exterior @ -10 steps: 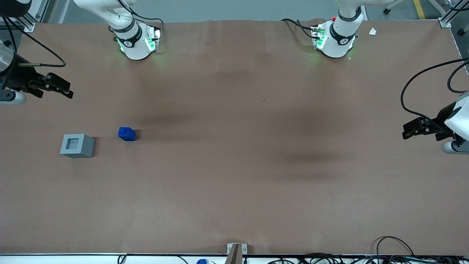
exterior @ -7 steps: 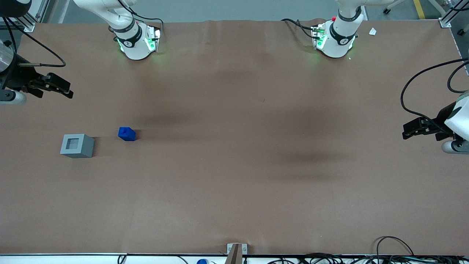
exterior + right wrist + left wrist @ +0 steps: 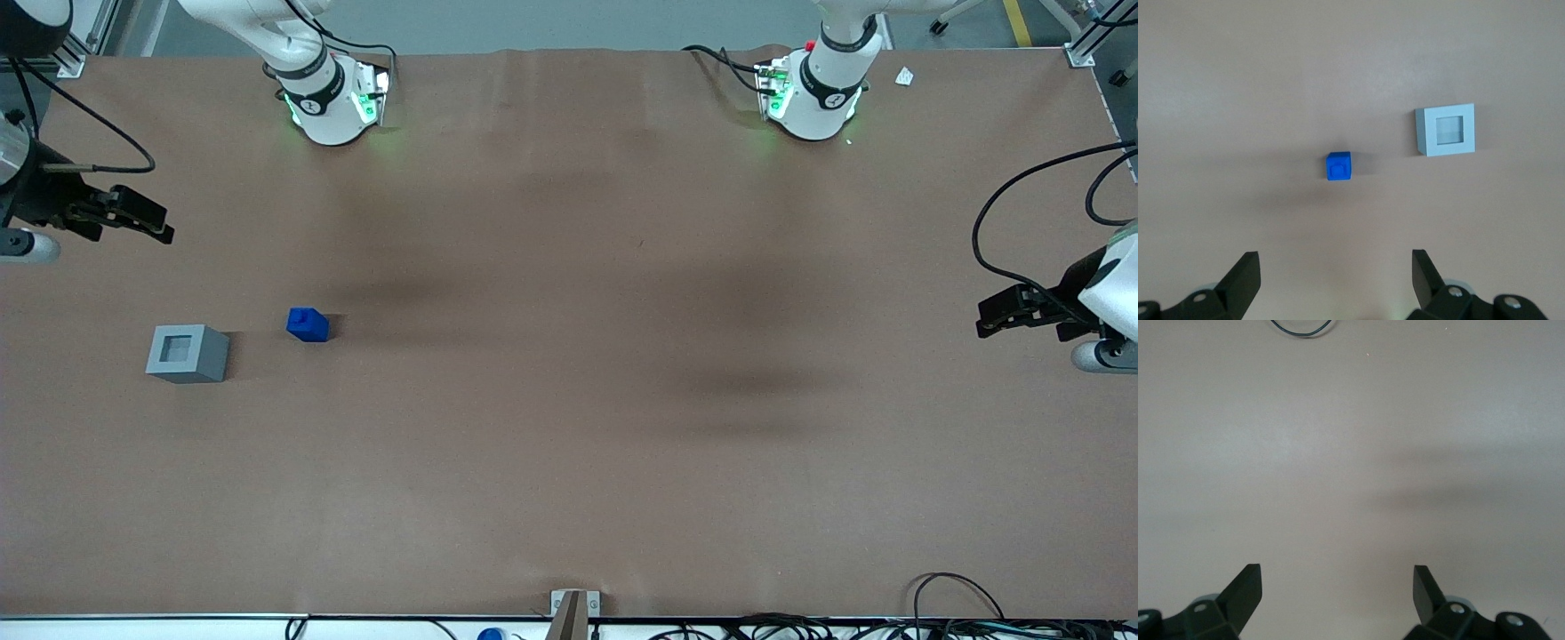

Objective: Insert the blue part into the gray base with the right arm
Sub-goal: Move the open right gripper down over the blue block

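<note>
The blue part (image 3: pixel 308 324) is a small bright-blue block standing on the brown table. The gray base (image 3: pixel 186 353), a light-gray cube with a square recess on top, sits beside it, apart from it and nearer the working arm's end. My right gripper (image 3: pixel 164 224) hangs above the table, farther from the front camera than both, and touches neither. In the right wrist view the blue part (image 3: pixel 1339 166) and the gray base (image 3: pixel 1445 129) lie well ahead of the gripper (image 3: pixel 1336 259), which is open with nothing between its fingers.
Two white arm bases (image 3: pixel 329 98) (image 3: pixel 813 89) stand along the table edge farthest from the front camera. A small white scrap (image 3: pixel 904 76) lies near one of them. A metal bracket (image 3: pixel 573 609) and loose cables (image 3: pixel 960 613) sit at the nearest edge.
The right gripper has drifted slightly toward the working arm's end of the table. The blue part and the gray base have not moved.
</note>
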Motion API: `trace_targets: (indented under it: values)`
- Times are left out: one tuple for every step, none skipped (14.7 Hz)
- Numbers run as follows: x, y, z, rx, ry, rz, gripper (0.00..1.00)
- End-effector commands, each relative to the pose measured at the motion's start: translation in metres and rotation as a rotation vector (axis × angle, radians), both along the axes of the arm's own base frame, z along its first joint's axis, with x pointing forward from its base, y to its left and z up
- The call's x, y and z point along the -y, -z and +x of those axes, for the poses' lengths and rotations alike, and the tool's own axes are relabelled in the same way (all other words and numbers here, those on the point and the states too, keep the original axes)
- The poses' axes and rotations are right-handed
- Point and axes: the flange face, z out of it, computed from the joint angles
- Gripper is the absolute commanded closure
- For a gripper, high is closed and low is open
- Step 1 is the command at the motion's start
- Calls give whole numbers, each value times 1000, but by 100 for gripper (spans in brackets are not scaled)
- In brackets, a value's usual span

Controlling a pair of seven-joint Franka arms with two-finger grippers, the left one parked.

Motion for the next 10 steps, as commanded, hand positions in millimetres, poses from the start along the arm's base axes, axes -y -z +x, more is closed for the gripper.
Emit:
trace_targets:
  values:
    - [-2, 26, 7, -53, -2, -4, 0]
    - [-3, 34, 7, -61, -4, -4, 0]
    - [-3, 40, 7, -61, -3, -4, 0]
    - [-3, 49, 6, -62, -3, -4, 0]
    - [-3, 57, 5, -69, -3, -4, 0]
    - [-3, 66, 5, -72, -1, -4, 0]
    - [-3, 77, 3, -78, -1, -4, 0]
    - [-3, 90, 1, -82, -2, -4, 0]
    - [-3, 99, -1, -79, -3, -3, 0]
    - [-5, 105, -2, -76, -4, -3, 0]
